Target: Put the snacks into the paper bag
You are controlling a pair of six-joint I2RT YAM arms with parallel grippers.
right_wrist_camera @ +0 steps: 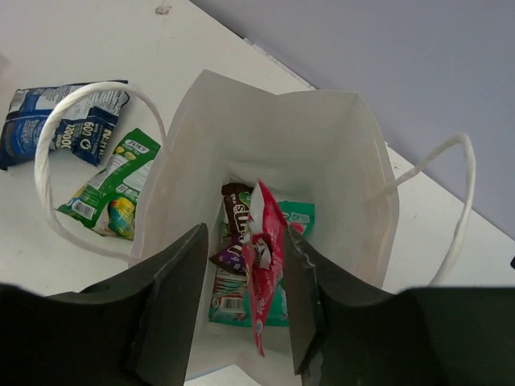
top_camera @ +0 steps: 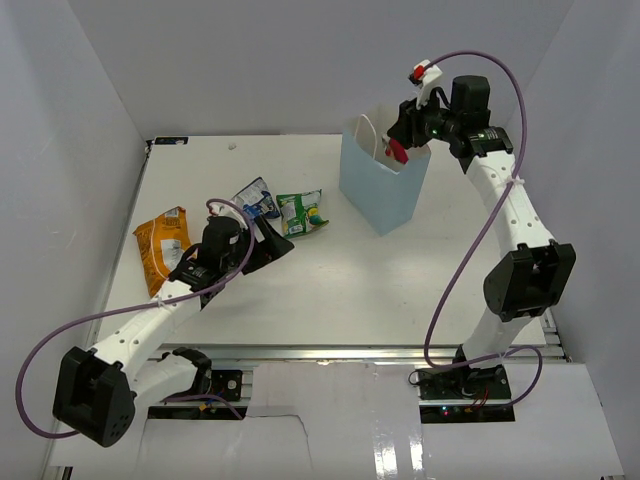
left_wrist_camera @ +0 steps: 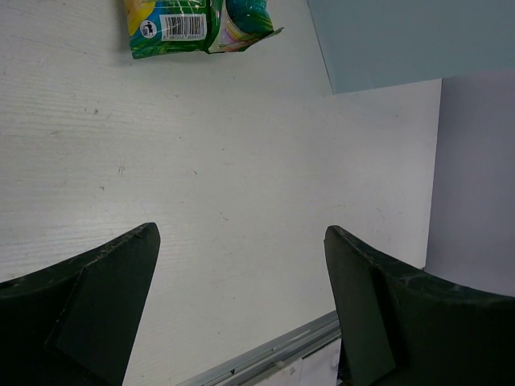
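Right wrist view showed it best: a red packet (right_wrist_camera: 265,265) hung straight over the open mouth of the paper bag (right_wrist_camera: 322,137), already dipping below the rim. The right pincer (right_wrist_camera: 241,301) stood above the bag with its jaws apart. The packet lay against one finger, with bare space between it and the other. To me it looked let go, or barely held, rather than clamped.

Down in the bag I could see a dark brown bar (right_wrist_camera: 235,207) lying on a teal-green packet (right_wrist_camera: 299,217) at the bottom.

Outside the bag, on the bench (top_camera: 350,290), three snacks lay on the side toward the left arm. A green-and-white packet (right_wrist_camera: 113,185) was nearest the bag, a blue-and-white packet (right_wrist_camera: 72,121) just beyond it, and an orange chip bag (top_camera: 163,245) farthest from the bag, well apart from it.

The left pincer (left_wrist_camera: 241,305) hovered low over bare bench short of the green-and-white packet, jaws wide and holding nothing.

I took the step in hand to be the drop of the red packet. Next, I judged, the right arm would need to lift clear of the bag without catching a white loop handle (right_wrist_camera: 463,201). The left pincer would then need to reach forward and close on the green-and-white packet, whose crinkly film could slip.
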